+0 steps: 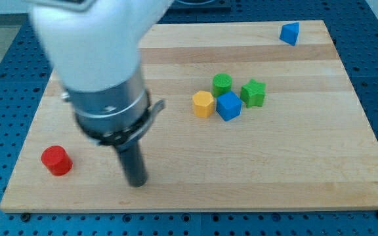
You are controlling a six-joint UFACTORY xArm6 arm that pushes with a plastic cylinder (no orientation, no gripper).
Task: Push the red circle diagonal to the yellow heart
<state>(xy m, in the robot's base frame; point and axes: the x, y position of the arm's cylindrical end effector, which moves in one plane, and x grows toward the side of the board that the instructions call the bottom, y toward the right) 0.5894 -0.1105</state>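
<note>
The red circle [56, 160] lies near the board's lower left corner. My tip [136, 183] rests on the board to the right of the red circle, a clear gap between them. No yellow heart shows; the arm's big white and grey body covers the board's upper left. A yellow block [203, 103], hexagon-like, sits mid-board, touching a blue block [228, 105].
A green round block [222, 83] and a green star-like block [253, 93] sit next to the blue block. A blue triangular block [290, 33] lies at the board's top right. The wooden board [307, 164] rests on a blue perforated table.
</note>
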